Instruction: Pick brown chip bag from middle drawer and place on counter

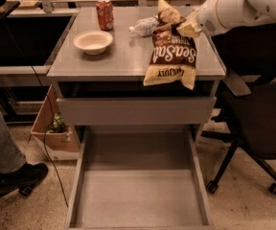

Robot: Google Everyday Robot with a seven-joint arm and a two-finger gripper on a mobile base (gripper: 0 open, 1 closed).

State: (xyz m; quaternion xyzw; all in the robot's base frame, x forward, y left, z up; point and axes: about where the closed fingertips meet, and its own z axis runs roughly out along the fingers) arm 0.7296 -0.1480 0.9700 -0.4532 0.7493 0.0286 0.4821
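The brown chip bag [171, 56] hangs tilted over the right side of the counter [121, 59], and its pale yellow end hangs over the front edge. My gripper [178, 27] reaches in from the upper right on a white arm. It is shut on the bag's crumpled top end. The middle drawer [138, 195] is pulled out at the bottom, and its flat floor is bare. Above it is a drawer with a tall plain grey front [135, 110], only slightly open.
A red soda can [105, 13], a pale bowl [93, 41] and a clear plastic bottle [144, 26] are on the counter. A black office chair [258, 123] is at the right. A cardboard box [56, 135] and a person's leg and shoe [8, 169] are at the left.
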